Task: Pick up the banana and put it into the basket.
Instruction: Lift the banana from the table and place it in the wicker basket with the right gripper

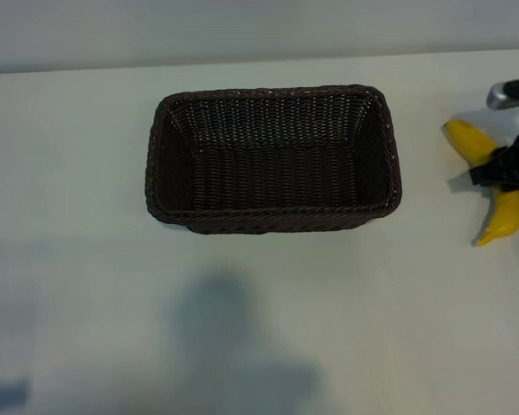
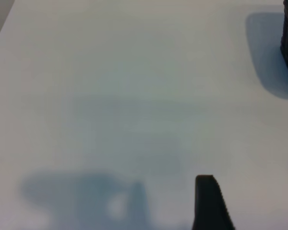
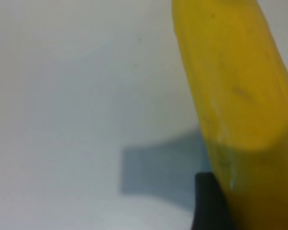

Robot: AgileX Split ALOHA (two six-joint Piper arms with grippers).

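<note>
The right gripper (image 1: 504, 173) has its fingers closed around the middle of the banana (image 1: 502, 216) – well right of the wicker basket (image 1: 160, 186), on the table (image 1: 69, 259).

Right gripper (image 1: 507, 170) sits at the far right edge of the exterior view, only its dark front end and a bit of grey wrist hardware in frame. Its jaws are closed across the middle of the banana (image 1: 499, 186), which sticks out past the gripper on both sides. In the right wrist view one dark fingertip (image 3: 209, 201) presses right against the banana's skin; the opposite finger is out of frame.

Left arm is parked and does not appear in the exterior view. Left wrist view shows one dark fingertip (image 2: 209, 203) hanging free, nothing touching it, with a sliver of the other finger at the frame edge, jaws apart.
</note>
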